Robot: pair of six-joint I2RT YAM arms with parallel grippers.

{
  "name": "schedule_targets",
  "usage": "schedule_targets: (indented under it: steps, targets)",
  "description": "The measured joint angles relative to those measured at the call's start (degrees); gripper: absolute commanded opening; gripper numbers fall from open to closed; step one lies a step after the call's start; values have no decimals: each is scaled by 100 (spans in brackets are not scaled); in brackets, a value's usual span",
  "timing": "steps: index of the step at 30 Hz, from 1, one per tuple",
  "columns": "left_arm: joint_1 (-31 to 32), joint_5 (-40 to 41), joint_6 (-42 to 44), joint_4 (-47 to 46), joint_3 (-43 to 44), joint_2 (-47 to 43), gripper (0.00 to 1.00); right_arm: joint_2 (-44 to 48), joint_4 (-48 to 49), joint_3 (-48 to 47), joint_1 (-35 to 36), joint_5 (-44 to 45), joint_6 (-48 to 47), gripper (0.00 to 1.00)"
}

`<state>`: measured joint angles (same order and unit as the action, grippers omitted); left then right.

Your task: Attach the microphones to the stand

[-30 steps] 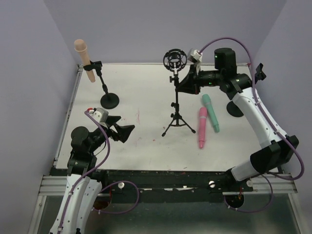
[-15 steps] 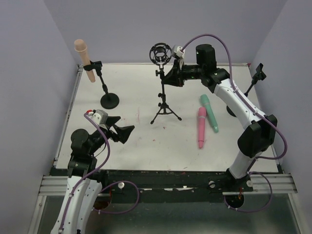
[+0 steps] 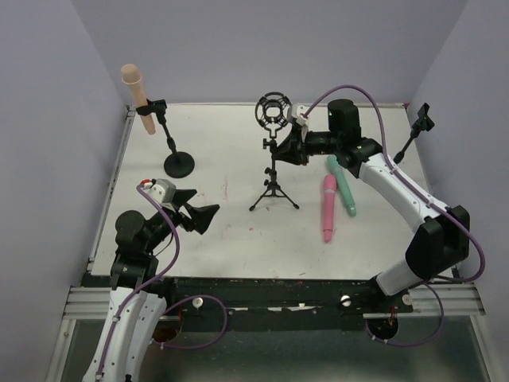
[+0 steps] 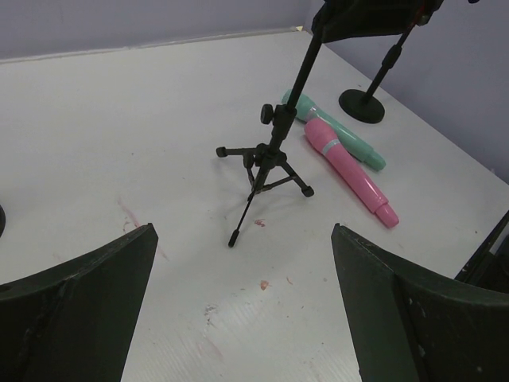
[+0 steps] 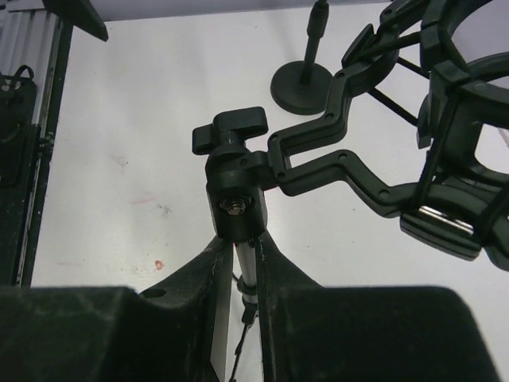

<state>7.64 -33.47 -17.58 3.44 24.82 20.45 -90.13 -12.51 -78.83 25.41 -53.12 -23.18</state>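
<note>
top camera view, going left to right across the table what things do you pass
peach microphone → round stand base → tripod stand → pink microphone → teal microphone → small stand at the right edge

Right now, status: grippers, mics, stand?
Left gripper open. Right gripper opening on tripod stand. Peach microphone clipped; pink microphone, teal microphone lying on table. No obstruction.
</note>
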Motion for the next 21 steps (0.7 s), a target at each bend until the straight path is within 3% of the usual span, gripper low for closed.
schedule_targets:
  steps: [9, 16, 21]
  targets:
    - [0, 0, -2, -37, 0, -39, 99, 446, 44, 662, -17, 282, 90, 51]
    - [37, 0, 0, -37, 0, -179, 99, 590, -2, 809, -306, 302, 275, 74]
    - [70, 0, 0, -37, 0, -240, 99, 955, -393, 809, -549, 291, 42, 84]
